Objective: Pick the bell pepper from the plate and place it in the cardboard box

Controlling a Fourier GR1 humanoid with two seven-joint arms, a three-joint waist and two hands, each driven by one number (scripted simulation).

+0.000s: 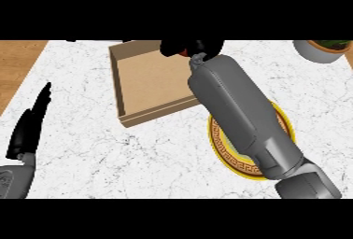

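Right hand (192, 46) curls around a red bell pepper (184, 52) above the cardboard box (148, 79); white marble counter (138, 154), no legible writing.

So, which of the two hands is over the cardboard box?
The right hand, curled around something red above the cardboard box; the left hand rests open at the left edge.

A white marble counter top (103, 149) with fine grey veining fills most of the frame, and a strip of warm brown wood (17, 65) shows at the upper left. The open, shallow cardboard box (148, 81) at upper centre is plain tan. At right of centre, the round plate (228, 151) has a bright yellow rim and a brown band with a key pattern. The long forearm (241, 112) across it is grey; both hands, at left (27, 130) and top centre (200, 46), are black. A small red patch (184, 52) shows at the upper hand. The round pot (314, 52) at upper right is grey.
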